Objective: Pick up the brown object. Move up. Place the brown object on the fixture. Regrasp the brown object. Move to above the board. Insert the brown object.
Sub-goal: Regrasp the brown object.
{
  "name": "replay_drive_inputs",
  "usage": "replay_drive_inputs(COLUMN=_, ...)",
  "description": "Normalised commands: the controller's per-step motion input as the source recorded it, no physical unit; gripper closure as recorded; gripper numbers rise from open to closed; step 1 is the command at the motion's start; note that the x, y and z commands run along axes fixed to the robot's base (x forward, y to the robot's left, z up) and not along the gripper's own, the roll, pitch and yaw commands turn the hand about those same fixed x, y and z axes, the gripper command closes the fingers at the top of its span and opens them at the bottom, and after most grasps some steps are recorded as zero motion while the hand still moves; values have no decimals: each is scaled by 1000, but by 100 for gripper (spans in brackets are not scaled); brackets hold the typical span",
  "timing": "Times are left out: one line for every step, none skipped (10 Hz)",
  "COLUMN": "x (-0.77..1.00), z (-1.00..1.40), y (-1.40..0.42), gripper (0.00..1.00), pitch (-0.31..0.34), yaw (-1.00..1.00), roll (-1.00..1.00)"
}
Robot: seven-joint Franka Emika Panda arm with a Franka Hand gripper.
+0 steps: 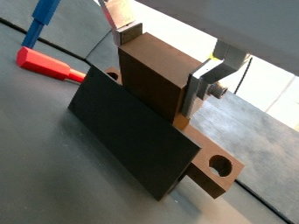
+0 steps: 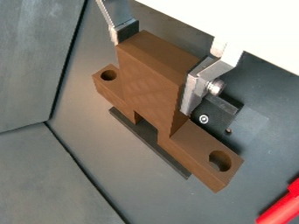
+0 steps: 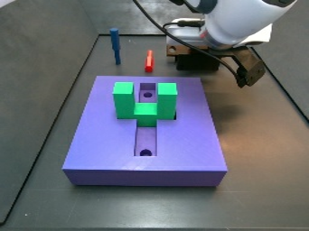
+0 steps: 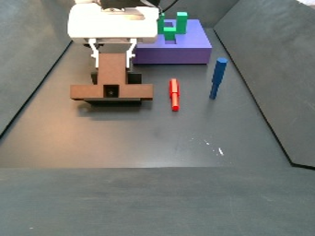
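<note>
The hand (image 2: 163,66) pinches the raised middle block of the brown object (image 2: 158,114), which rests on the dark fixture (image 1: 128,140) near the surface's far edge, apart from the purple board (image 3: 147,135). It looks rigid, smooth and light; those flat block sides suit gripping.

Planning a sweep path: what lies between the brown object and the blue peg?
The red peg, shown in a side view. The hand sits over the brown object.
</note>
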Motion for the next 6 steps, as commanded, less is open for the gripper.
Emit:
replay_drive_inputs(x=0, z=0, y=0, gripper=100, pitch=0, yaw=0, roll=0)
replay_drive_inputs(x=0, z=0, y=0, gripper=100, pitch=0, yaw=0, roll=0)
replay_drive_inputs(x=0, z=0, y=0, gripper=100, pitch=0, yaw=0, roll=0)
replay_drive_inputs(x=0, z=0, y=0, gripper=100, pitch=0, yaw=0, roll=0)
replay_drive_inputs(x=0, z=0, y=0, gripper=100, pitch=0, yaw=0, roll=0)
replay_drive_inputs(x=0, z=0, y=0, gripper=100, pitch=0, yaw=0, roll=0)
